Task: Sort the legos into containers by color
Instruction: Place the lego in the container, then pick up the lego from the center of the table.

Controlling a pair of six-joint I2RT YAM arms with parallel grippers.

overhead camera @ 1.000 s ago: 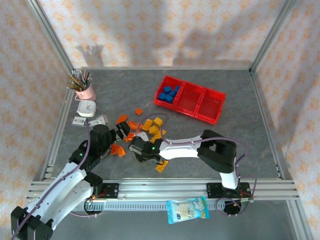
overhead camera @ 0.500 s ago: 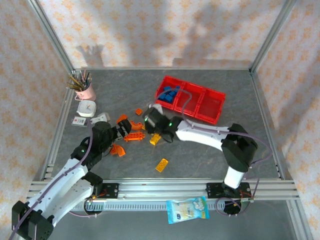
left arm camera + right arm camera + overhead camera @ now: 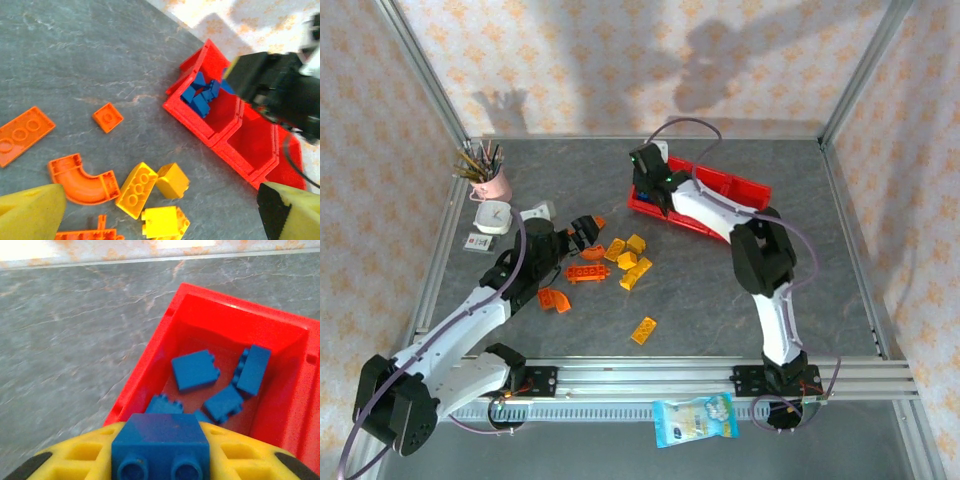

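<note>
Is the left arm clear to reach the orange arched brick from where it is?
Probably yes: the left end effector hangs open close over the orange arched brick, which lies uncovered; a yellow brick sits close beside one end.

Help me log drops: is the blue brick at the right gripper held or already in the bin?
Held. The blue brick sits clamped between the right gripper's yellow fingers, above the bin of blue bricks.

My right gripper (image 3: pixel 160 466) hangs over the left end bin of the containers (image 3: pixel 145 375), a lego (image 3: pixel 160 437) between its fingers; other legos (image 3: pixel 196 371) lie in that bin. Loose bricks (image 3: pixel 625 262) lie on the table (image 3: pixel 800 300) before the containers, right of my left gripper (image 3: pixel 582 228). A lone brick (image 3: pixel 643 330) lies nearer my bases.
</note>
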